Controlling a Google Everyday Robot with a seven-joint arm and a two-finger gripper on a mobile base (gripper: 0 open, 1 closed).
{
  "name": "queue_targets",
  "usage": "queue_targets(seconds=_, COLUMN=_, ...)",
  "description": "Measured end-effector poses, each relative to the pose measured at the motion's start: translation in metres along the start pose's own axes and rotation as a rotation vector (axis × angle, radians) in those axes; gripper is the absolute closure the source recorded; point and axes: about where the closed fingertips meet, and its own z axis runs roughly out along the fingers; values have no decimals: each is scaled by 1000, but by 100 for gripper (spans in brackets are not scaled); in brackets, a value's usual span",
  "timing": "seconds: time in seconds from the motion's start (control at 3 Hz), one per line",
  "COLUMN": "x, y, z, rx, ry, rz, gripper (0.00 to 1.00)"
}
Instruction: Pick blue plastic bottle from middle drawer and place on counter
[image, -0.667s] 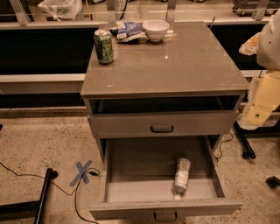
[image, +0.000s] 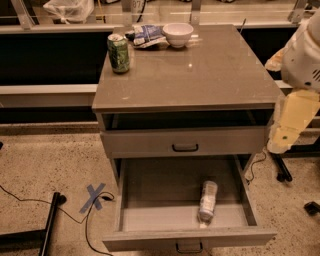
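Observation:
The blue plastic bottle (image: 207, 200) lies on its side in the open middle drawer (image: 165, 220), near the drawer's front right, with its cap toward the front. The drawer above it (image: 185, 142) is shut. The counter (image: 200, 75) is the glossy grey-brown top of the cabinet. My arm hangs at the right edge of the view, beside the cabinet's right side. Its cream lower end with the gripper (image: 280, 145) is level with the upper drawer, apart from the bottle and above and to the right of it.
A green soda can (image: 118, 52) stands at the counter's back left. A snack bag (image: 148, 35) and a white bowl (image: 178, 34) sit at the back. Blue tape (image: 94, 196) and cables lie on the floor at left, next to a black stand leg (image: 49, 225).
The arm's lower end has shifted slightly down and to the left. The bottle, drawer and counter items have not moved.

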Motion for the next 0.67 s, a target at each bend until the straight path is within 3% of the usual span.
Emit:
queue_targets(seconds=0.33, x=-4, y=18, z=58, rx=-84, ry=-34, rz=-65, gripper=0)
queue_targets(seconds=0.67, x=16, y=44, z=148, rx=-183, ry=-142, rz=-134, gripper=0)
